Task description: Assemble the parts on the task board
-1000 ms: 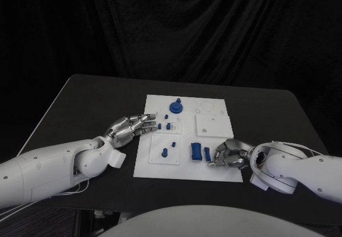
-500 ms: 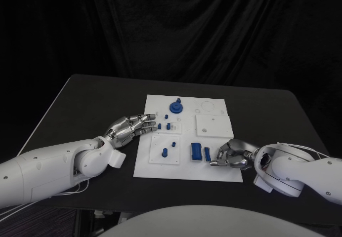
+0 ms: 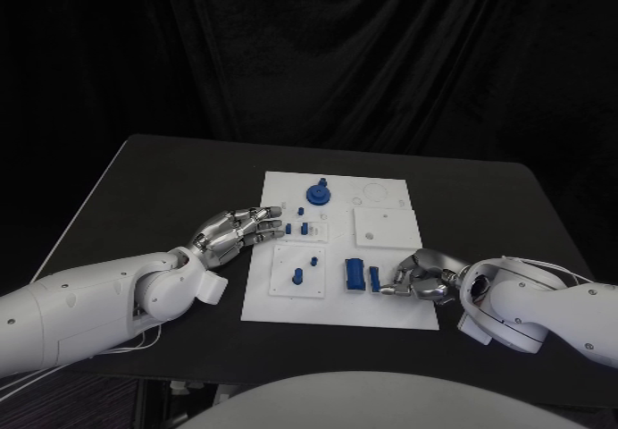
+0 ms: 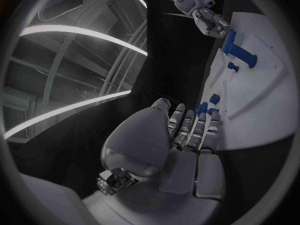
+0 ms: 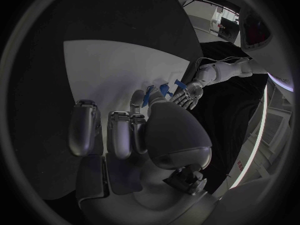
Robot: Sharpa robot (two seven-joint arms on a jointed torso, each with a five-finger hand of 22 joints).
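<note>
The board [image 3: 338,246] is seen lying flat in the middle of the black desk [image 3: 154,179]. Blue parts are spread over it: a flat round part [image 3: 317,192] at the far end, small pegs [image 3: 300,229] near the middle, and a block [image 3: 353,273] with a slim bar [image 3: 375,279] beside it at the near end.

The left hand [image 3: 238,231] is held at the board's left edge with its fingers apart and nothing in them; the fingertips [image 3: 271,223] are just beside the small pegs.

The right hand [image 3: 419,279] is placed at the board's near right corner, fingers curled, next to the slim bar. Whether anything is held in it cannot be told.
</note>
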